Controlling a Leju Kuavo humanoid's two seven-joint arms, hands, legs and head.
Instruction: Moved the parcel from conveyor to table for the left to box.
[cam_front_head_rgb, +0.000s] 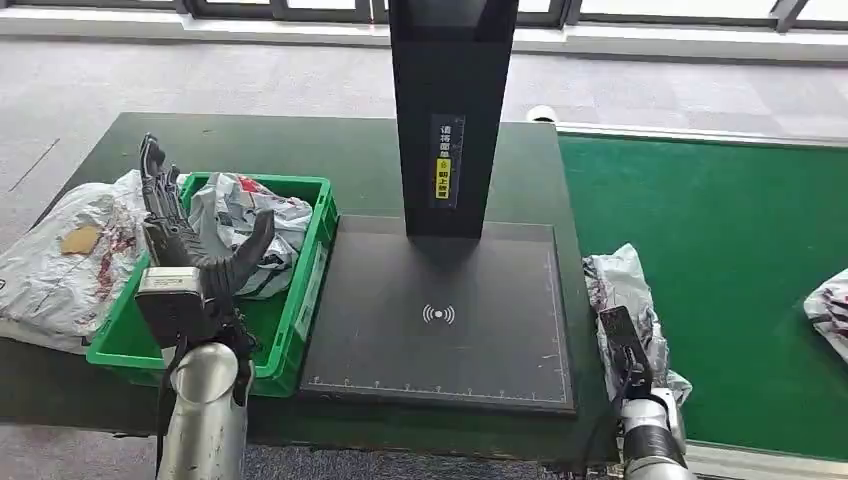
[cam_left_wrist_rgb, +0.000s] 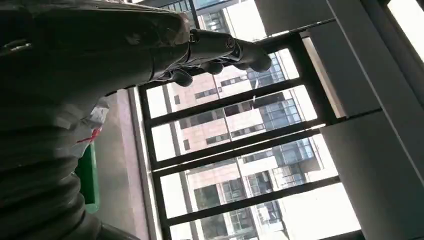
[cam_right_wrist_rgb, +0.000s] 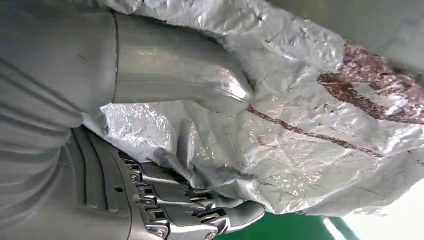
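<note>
On the green belt (cam_front_head_rgb: 730, 260), right beside the bench (cam_front_head_rgb: 350, 160), the right hand (cam_front_head_rgb: 628, 345) grips a crinkly silver parcel (cam_front_head_rgb: 620, 290). That slippery bag could slide out when lifted. Over the green box (cam_front_head_rgb: 300, 300), the left hand (cam_front_head_rgb: 190, 250) waits, fingers apart, holding nothing.

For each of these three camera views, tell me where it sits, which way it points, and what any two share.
Head view: high on the body, looking down at the green bin, scanner pad and conveyor; both arms show.
Left wrist view: behind the left robot hand, facing windows.
Right wrist view: behind the right robot hand, against the grey parcel.
Head and right wrist views share that parcel.
</note>
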